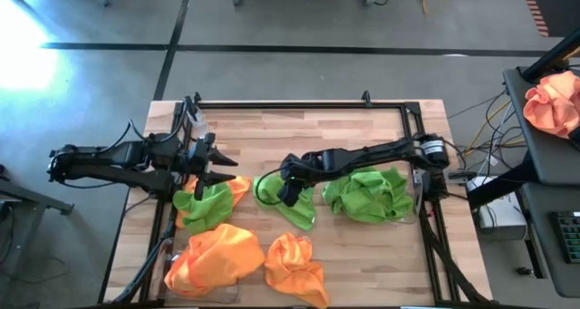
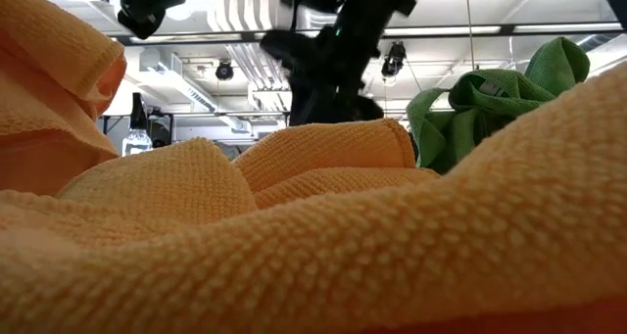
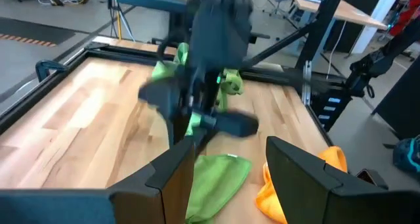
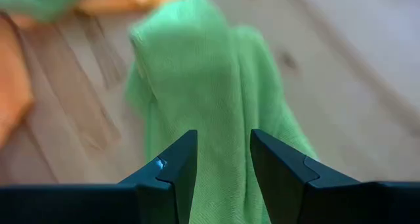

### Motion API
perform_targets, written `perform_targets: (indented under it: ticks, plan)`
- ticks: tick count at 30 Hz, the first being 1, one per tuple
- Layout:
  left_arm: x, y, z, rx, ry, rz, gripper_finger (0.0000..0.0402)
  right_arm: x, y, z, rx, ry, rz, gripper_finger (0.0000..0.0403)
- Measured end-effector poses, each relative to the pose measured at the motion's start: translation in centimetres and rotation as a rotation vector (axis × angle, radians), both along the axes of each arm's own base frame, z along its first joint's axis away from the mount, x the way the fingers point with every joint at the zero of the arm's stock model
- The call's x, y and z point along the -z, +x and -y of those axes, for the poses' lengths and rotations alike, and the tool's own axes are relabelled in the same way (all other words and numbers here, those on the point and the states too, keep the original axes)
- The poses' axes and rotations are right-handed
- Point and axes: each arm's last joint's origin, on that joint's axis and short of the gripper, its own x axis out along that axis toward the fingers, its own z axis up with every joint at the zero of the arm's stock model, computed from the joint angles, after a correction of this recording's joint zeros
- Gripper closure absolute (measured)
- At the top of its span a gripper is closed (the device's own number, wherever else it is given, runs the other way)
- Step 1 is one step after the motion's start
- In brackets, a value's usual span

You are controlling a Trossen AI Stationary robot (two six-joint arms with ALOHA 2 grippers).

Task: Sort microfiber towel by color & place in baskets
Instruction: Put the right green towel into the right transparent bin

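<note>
On wooden table [image 1: 362, 132], orange towels [image 1: 217, 255], green towels [image 1: 367, 193], both tools parted, empty, grey floor beyond.

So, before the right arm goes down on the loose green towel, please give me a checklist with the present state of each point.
1. Right gripper fingers apart, nothing between them: ok.
2. Right gripper over the loose lime green fuzzy towel in mid table: ok.
3. Left gripper open and empty, off to the side over the green and orange heap: ok.
4. Towels already sorted: not ok, that heap mixes colours.
5. See-through plastic baskets located: cannot tell, none show clearly.
</note>
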Motion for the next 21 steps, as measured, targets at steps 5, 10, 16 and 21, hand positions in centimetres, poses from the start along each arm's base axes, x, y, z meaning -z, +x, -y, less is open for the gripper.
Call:
perform_targets:
  ticks: [5,10,16,21]
  plan:
    - [-0.1,-0.3,0.0,0.0,-0.001,0.004,0.0228,2.3,2.0,-0.1,-0.031,0.058,-0.037,0.0268]
    - [0.0,-0.8,0.0,0.0,-0.001,-0.009,0.0228,3.1,4.3,-0.2,-0.082,0.068,-0.053,0.0268]
    - [0.1,-1.4,0.0,0.001,-0.001,-0.021,0.0228,2.4,6.5,0.0,-0.166,0.026,-0.088,0.0268]
    - [0.2,-1.6,0.0,0.0,-0.004,-0.033,0.0228,1.5,7.6,0.6,-0.206,-0.002,-0.086,0.0268]
